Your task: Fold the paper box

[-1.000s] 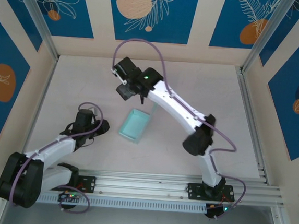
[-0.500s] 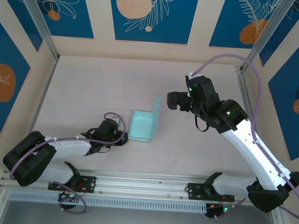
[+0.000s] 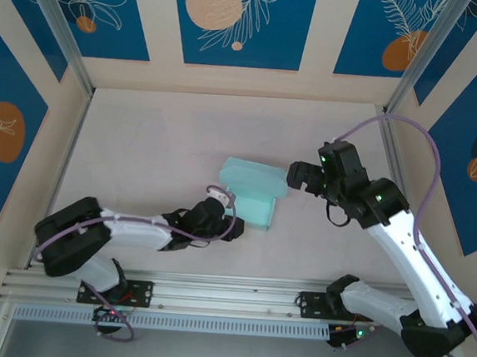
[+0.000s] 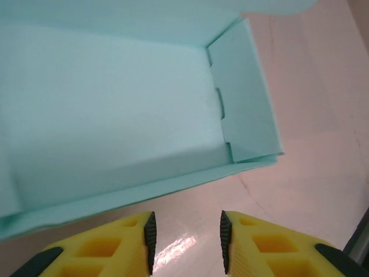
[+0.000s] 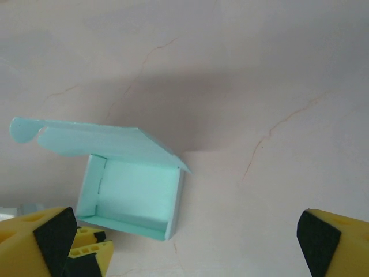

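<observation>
Paper box [image 3: 257,207], lid [image 3: 254,175] up: brace with left gripper [image 4: 187,231] (parted, empty); close squarely with right gripper [image 3: 295,177] (spread wide).

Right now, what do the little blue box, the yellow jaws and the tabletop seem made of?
The paper box looks like thin matte card: crisp creases and a cut tab slot. The yellow pads of the left jaws seem moulded plastic or rubber, with ribbed black inner faces. The table is glossy, pink, marble-veined, perhaps laminate; glare shows near the jaws.
</observation>
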You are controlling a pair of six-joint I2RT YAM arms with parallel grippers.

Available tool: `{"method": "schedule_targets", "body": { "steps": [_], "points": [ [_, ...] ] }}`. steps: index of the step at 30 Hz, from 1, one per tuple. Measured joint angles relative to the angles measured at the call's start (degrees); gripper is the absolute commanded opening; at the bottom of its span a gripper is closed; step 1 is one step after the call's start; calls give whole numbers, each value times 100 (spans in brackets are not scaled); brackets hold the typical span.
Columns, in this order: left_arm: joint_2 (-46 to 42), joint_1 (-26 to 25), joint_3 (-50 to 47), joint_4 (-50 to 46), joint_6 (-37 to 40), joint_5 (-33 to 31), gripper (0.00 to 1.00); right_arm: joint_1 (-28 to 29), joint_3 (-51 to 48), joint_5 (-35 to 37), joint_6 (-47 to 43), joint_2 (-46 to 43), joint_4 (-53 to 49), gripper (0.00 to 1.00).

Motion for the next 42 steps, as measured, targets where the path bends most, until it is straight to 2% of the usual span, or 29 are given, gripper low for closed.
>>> {"method": "schedule_targets", "body": {
  "steps": [4,7,10,13,16,22,34,42],
  "points": [
    [-1360,205,164,-817,332,-474,39,74,-741,-164,391,-459,48,85],
    [-2159,839,203,-1281,527,-732,39,273,-1322,-341,686,-485,146,81],
    [-2382,1504,179,-1545,675,-756,40,402,-1766,-516,935,-297,385,77],
    [-2072,1727,184,-1698,868,-678,42,448,-2100,-691,1126,-127,708,73],
    [-1327,1735,289,-1711,1032,-400,42,452,-2317,-857,1250,70,1088,68],
    [-173,1735,538,-1508,1106,118,40,459,-2376,-1056,1298,782,1735,67],
    [680,1735,846,-1078,1165,612,38,461,-2426,-1054,1270,1814,2297,61],
    [1073,1711,1158,-881,1165,669,36,461,-2426,-1043,1163,2288,2496,59]
  ]
}}
